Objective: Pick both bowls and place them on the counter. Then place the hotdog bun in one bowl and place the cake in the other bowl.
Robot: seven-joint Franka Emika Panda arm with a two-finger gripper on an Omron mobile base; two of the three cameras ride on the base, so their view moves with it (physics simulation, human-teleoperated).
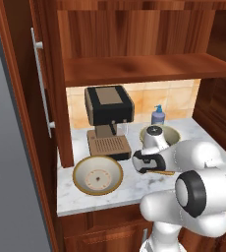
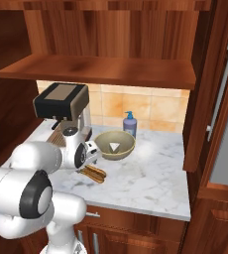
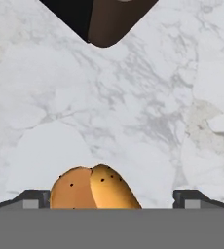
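Bun (image 3: 92, 187): orange-brown, speckled, lying on the marble desk (image 3: 133, 112) directly under the tool (image 3: 111, 198), its end showing between the wide-spread fingers, neither seen touching it. Olive bowl (image 2: 115, 145): on desk just behind the tool, beside the blue bottle (image 2: 130, 124). Shallow bowl (image 1: 98, 175): front left, touching the coffee machine (image 1: 108, 119). No legible writing.

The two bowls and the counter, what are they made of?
The wide bowl and the deeper bowl look like glazed ceramic: smooth, evenly coloured walls with a contrasting rim, though the render leaves that open. The counter looks like polished marble: white with grey veins running through it.
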